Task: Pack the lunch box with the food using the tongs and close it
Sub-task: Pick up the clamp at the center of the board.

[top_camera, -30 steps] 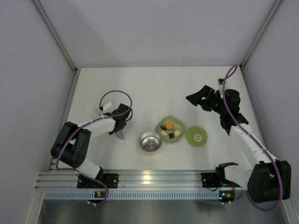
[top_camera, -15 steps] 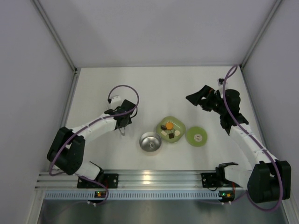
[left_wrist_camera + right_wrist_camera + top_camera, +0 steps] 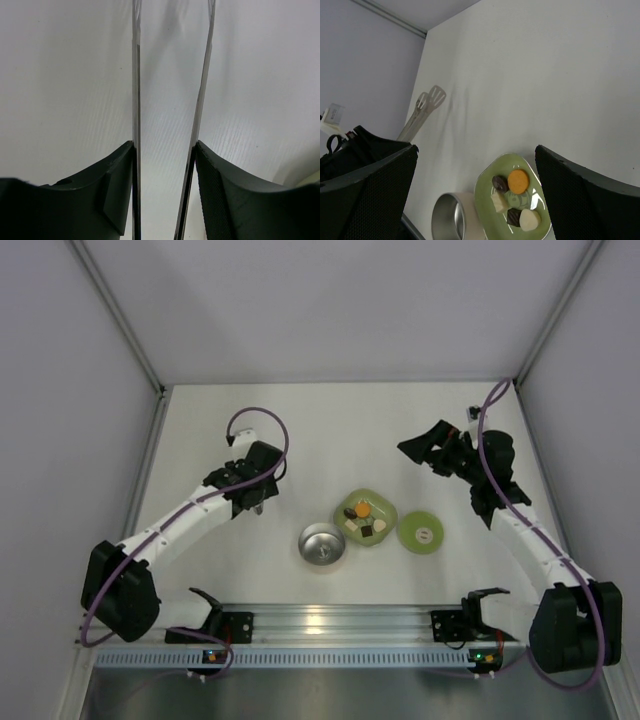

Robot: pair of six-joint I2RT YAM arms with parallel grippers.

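Observation:
The tongs [image 3: 136, 100] run as two slim silver arms between my left gripper's fingers [image 3: 225, 190], which press on them from outside. From the right wrist their flat tips [image 3: 431, 97] hang over the table. My left gripper [image 3: 254, 490] is left of the steel lunch box [image 3: 322, 545], which stands open with nothing in it [image 3: 447, 220]. Its green lid [image 3: 421, 533] lies flat to the right. The food [image 3: 518, 181], one orange piece with dark and whitish ones, sits on a pale green dish [image 3: 390, 512]. My right gripper [image 3: 425, 450] stands open, holding nothing, behind the dish.
White walls close in the table at the back and both sides. The aluminium rail [image 3: 330, 625] with both arm bases runs along the near edge. The pale green dish [image 3: 482, 185] touches the lunch box's right side.
My left arm has stretched out and swung away from the near edge, carrying the tongs off the table. Its jaws have narrowed on them. The right arm has not moved.

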